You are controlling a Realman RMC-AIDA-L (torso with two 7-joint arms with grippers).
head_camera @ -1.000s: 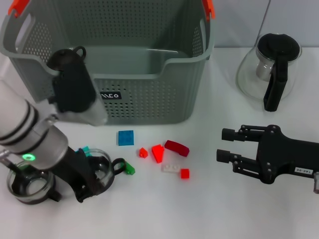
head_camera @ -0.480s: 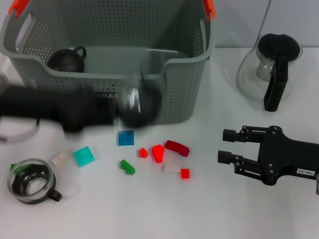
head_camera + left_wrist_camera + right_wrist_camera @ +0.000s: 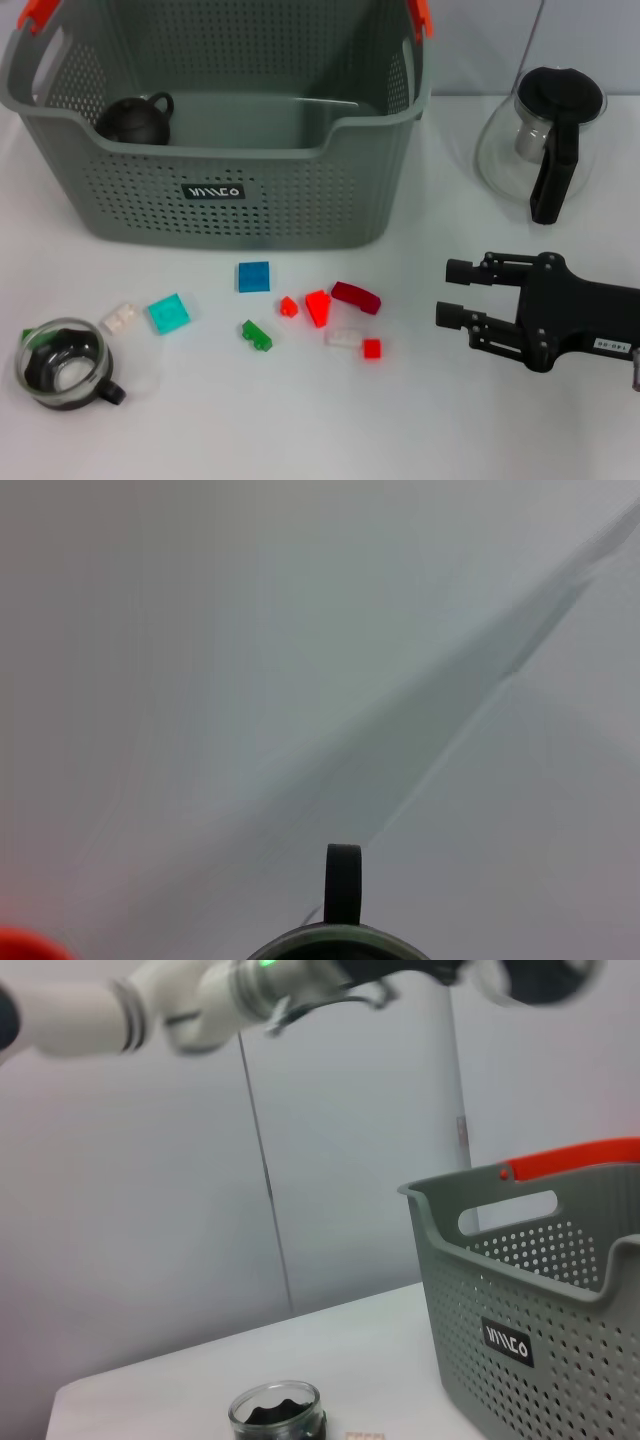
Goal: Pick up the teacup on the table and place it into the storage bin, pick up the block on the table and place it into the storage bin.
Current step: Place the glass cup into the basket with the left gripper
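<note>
A glass teacup (image 3: 62, 365) with a black handle stands at the table's front left; the right wrist view shows this teacup (image 3: 277, 1415) low down. Loose blocks lie in front of the grey storage bin (image 3: 300, 200): blue (image 3: 253, 276), teal (image 3: 168, 313), green (image 3: 256, 335) and several red and white ones. My right gripper (image 3: 450, 291) hovers open above the table to the right of the blocks, holding nothing. My left gripper (image 3: 520, 972) is out of the head view and appears blurred, raised high, in the right wrist view.
A dark round pot (image 3: 135, 120) sits inside the bin at its left. A glass pot (image 3: 545, 140) with a black handle stands at the back right. A dark rim with a black loop (image 3: 342, 880) fills the left wrist view's lower edge.
My left arm rose from the front left of the table, swept across the bin's front and left the head view. The teal and white blocks it covered now show. The right arm stayed still.
</note>
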